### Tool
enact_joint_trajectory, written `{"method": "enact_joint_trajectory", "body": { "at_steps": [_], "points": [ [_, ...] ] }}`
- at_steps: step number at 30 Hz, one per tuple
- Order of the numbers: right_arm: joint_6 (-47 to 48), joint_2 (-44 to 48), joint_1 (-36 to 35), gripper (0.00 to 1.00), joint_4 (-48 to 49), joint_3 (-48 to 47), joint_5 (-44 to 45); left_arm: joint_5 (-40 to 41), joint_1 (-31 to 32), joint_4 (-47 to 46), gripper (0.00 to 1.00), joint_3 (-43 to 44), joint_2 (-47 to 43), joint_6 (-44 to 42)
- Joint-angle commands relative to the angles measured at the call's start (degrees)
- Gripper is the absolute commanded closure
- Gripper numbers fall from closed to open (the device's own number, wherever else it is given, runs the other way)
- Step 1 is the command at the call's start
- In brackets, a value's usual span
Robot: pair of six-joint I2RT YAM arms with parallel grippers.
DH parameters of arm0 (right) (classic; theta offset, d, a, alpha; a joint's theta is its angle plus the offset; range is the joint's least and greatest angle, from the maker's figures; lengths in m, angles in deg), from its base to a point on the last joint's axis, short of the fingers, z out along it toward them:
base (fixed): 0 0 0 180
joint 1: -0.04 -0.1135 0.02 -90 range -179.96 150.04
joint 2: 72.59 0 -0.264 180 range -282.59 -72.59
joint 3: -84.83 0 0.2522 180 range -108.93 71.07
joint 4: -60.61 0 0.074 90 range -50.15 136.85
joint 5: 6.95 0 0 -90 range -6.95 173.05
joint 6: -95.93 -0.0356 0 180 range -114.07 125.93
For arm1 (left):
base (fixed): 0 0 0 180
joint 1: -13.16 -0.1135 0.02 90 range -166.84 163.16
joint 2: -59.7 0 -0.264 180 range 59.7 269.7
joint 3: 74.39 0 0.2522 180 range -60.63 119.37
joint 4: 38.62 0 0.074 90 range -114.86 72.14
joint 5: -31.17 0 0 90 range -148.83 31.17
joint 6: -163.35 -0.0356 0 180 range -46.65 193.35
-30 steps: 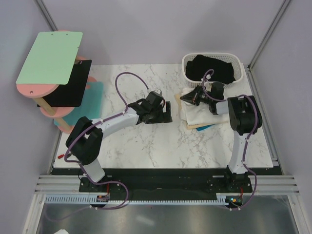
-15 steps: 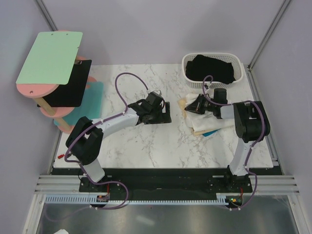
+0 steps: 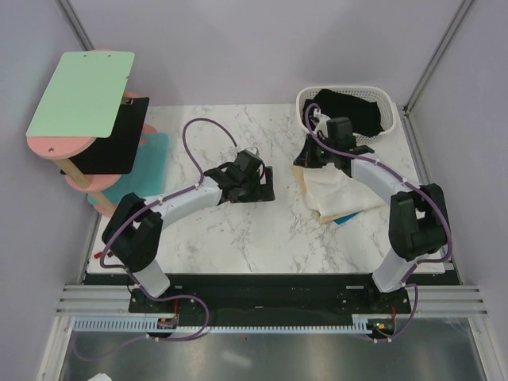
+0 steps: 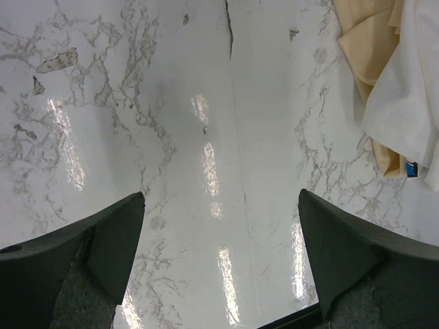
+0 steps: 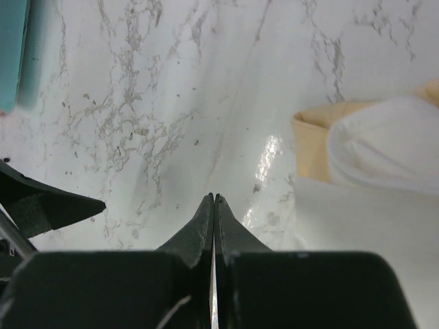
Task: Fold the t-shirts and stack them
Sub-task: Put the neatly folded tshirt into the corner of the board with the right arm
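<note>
A folded white t-shirt (image 3: 340, 193) lies on a tan t-shirt (image 3: 304, 172) at the right of the table, with a blue printed edge (image 3: 346, 218) showing at the near side. A black t-shirt (image 3: 349, 112) fills the white basket (image 3: 306, 121). My right gripper (image 3: 306, 159) is shut and empty, above bare table at the stack's far left corner. Its wrist view shows the shut fingertips (image 5: 214, 203), with the tan shirt (image 5: 312, 147) and the white shirt (image 5: 391, 144) to their right. My left gripper (image 3: 255, 182) is open and empty over the table's middle; its wrist view (image 4: 219, 226) shows the tan (image 4: 367, 41) and white (image 4: 405, 96) shirts at top right.
A pink stand with a green board (image 3: 81, 91), a black board (image 3: 107, 147) and a teal mat (image 3: 147, 159) stands at the far left. The teal mat also shows in the right wrist view (image 5: 14, 48). The marble table (image 3: 238, 230) has a seam down its middle.
My right gripper has swung from over the stack toward the far side and left, off the shirts. My left gripper has shifted slightly to the left.
</note>
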Motion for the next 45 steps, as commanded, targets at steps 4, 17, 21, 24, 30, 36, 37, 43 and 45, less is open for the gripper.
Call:
{"method": "enact_joint_trajectory", "body": {
  "at_steps": [4,17,21,24,30,36,37,43,45],
  "points": [
    [8.6,-7.0,-7.6,1.0,-15.6,-9.6,17.7,1.8,-2.2,1.6,0.0,-2.1,-6.1,-1.9],
    [10.3,-18.2,-10.5,1.0,-20.0,-16.6,32.4,0.9,-8.6,2.1,0.0,-7.0,-11.2,-3.3],
    [10.1,-22.7,-10.5,1.0,-22.0,-18.8,38.2,1.0,-8.9,2.0,0.0,-7.4,-11.2,-3.4],
    [10.3,-24.7,-10.5,1.0,-23.5,-19.5,44.5,1.0,-9.3,2.2,0.0,-7.5,-11.3,-3.6],
    [8.8,-25.9,-8.0,1.0,-25.4,-18.4,51.1,0.7,-9.7,2.1,0.0,-7.4,-11.1,-3.8],
    [7.9,-25.2,-3.2,1.0,-25.6,-16.6,53.2,0.6,-9.8,2.1,0.0,-7.5,-11.1,-3.9],
    [7.9,-25.1,-2.5,1.0,-25.6,-16.3,53.4,0.6,-9.8,2.1,0.0,-7.5,-11.1,-3.9],
    [8.5,-22.5,1.2,1.0,-24.3,-14.5,53.6,0.6,-9.8,2.1,0.0,-7.5,-11.2,-4.0],
    [8.6,-20.9,1.0,1.0,-23.4,-13.9,51.4,0.7,-9.9,2.1,0.0,-7.5,-11.1,-4.2]
  ]
}}
